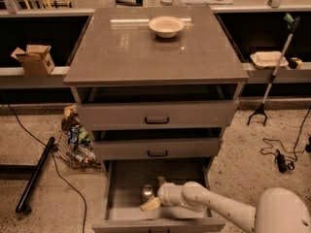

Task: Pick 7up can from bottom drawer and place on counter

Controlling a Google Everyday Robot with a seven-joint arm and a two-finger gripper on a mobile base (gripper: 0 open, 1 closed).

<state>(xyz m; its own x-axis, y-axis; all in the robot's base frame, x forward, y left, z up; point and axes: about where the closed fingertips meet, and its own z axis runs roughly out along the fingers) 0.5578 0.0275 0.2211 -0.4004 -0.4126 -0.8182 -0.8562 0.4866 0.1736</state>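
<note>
The 7up can [146, 192] stands upright on the floor of the open bottom drawer [127, 181], near its middle. My gripper [155, 193] reaches into the drawer from the right on a white arm. It is open, with one finger [150, 205] in front of the can and the other [160, 181] behind it, close on the can's right side. The counter [146, 52] tops the cabinet above, with a cream bowl [166, 26] at its back.
Two drawer fronts with black handles [157, 121] stick out above the bottom drawer. A cardboard box [34, 58] sits on the left ledge and a white tray [268, 58] on the right ledge. A bag of litter [75, 142], a black pole [36, 174], a grabber stick [272, 76] and cables [282, 157] are on the floor.
</note>
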